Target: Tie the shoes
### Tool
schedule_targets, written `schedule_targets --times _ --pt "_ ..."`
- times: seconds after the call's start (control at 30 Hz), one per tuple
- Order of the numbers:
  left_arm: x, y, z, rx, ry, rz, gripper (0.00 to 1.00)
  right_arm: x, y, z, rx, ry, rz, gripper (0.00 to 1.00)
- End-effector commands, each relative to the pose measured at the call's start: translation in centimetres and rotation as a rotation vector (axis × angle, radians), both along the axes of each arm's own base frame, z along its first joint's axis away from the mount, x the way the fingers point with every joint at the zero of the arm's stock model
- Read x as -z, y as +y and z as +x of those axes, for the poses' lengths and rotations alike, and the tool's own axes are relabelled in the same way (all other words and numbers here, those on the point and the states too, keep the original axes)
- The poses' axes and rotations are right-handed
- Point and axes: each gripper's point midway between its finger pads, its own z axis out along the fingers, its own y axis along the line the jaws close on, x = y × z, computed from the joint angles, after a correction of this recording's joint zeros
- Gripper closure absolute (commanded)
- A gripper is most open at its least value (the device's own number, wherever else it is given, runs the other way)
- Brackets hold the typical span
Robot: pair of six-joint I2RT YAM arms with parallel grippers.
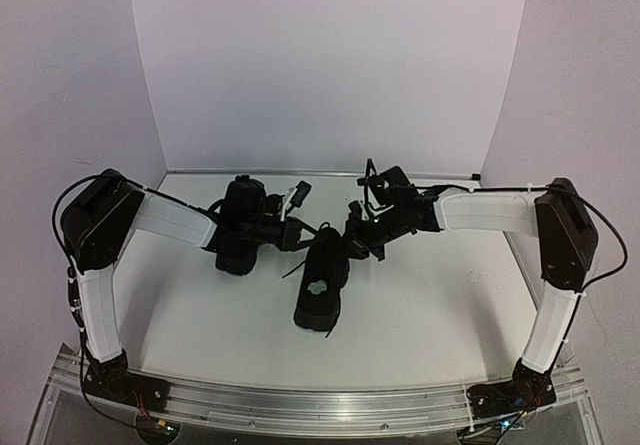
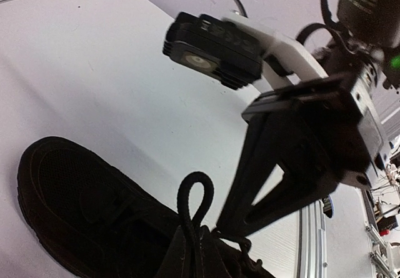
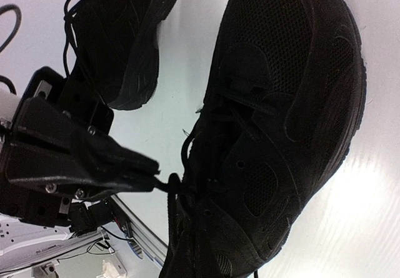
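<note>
Two black shoes lie on the white table. One shoe (image 1: 322,285) is in the middle and shows a pale patch inside. The other shoe (image 1: 238,253) lies to its left, partly under my left arm. My left gripper (image 1: 306,233) is shut on a loop of black lace (image 2: 194,197), which sticks up between its fingers above the middle shoe (image 2: 81,209). My right gripper (image 2: 230,229) meets it from the right, shut on another strand of lace at the same shoe's eyelets. In the right wrist view the left gripper (image 3: 150,177) pinches the lace (image 3: 167,187) beside this shoe (image 3: 287,103).
The second shoe (image 3: 125,34) lies close behind the left gripper. White walls (image 1: 330,65) close the table at the back and sides. An aluminium rail (image 1: 320,405) with both arm bases runs along the near edge. A loose lace end (image 1: 298,265) trails left of the middle shoe.
</note>
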Motion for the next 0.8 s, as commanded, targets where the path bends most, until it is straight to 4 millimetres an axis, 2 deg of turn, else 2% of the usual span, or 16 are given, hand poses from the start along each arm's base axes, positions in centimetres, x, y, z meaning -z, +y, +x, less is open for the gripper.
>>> schedule_targets --times 0.0,0.2,0.53,0.77 --pt "-4.2 0.1 -2.6 0.099 -0.161 -0.069 1.0 -1.7 -0.8 2.0 0.029 -0.064 0.016 1.0" --pt "-3.8 0.0 -4.5 0.163 -0.231 -0.05 1.0 -1.5 1.1 3.9 0.0 -0.081 0.045 1.0" --pt "-3.0 -2.1 -7.9 0.277 -0.347 0.044 1.0 -0.9 3.7 5.1 -0.072 -0.079 0.115 1.0" --pt "-2.4 -2.7 -10.3 0.351 -0.415 0.11 1.0 -0.6 5.2 6.2 -0.104 -0.1 0.153 1.0"
